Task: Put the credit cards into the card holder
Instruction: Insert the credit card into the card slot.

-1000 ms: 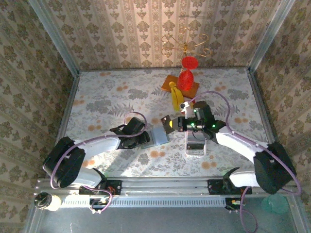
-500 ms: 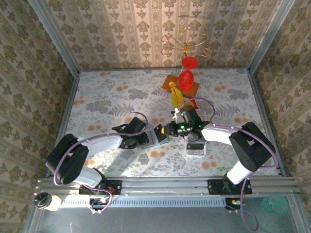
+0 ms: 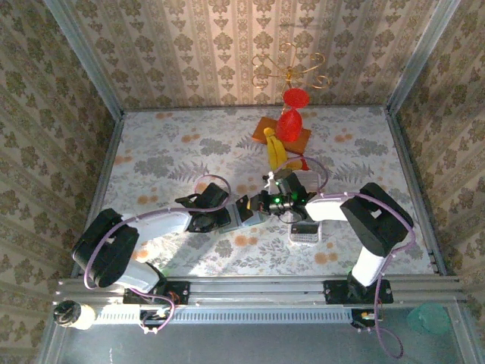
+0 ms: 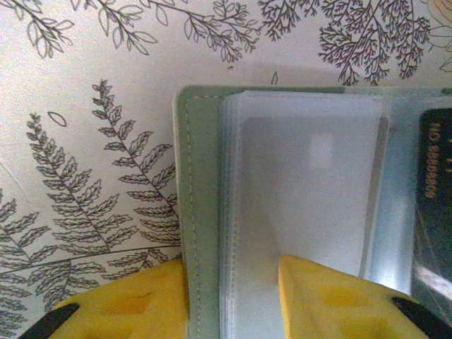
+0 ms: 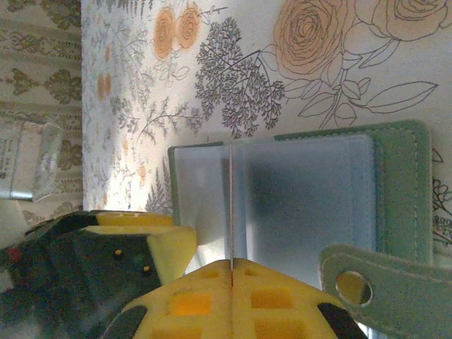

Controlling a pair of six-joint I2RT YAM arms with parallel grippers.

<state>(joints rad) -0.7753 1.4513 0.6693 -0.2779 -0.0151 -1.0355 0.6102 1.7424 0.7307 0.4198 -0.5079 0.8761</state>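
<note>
Holder: the sage-green soft card holder [image 4: 282, 212] lies open and flat on the floral-printed table [image 3: 167, 152], at the centre of the overhead view, with its clear sleeves facing up
Why open: most likely so that a sleeve mouth is bared for a card; the green snap strap [image 5: 374, 286] reaches over the edge of the sleeves, at the lower right of the right wrist view
Left claw [image 4: 233, 305]: at the bottom edge of the left wrist view, its yellow pads stand partly apart, one on each side of the stitched green margin and the edge of the sleeve stack; whether they pinch anything I cannot tell
Why there: probably to steady the holder against a push from the other side
Right claw [image 5: 232, 282]: pressed shut on a dark thin plastic credit card [image 4: 433, 198], which shows edge-on as a fine line rising from its pads
Card: over the sleeves, at the right edge of the left wrist view; whether it has entered a sleeve is unclear
White object: the long white rectangular object sits lower right of the holder, its details too small to tell what it is or holds
</note>
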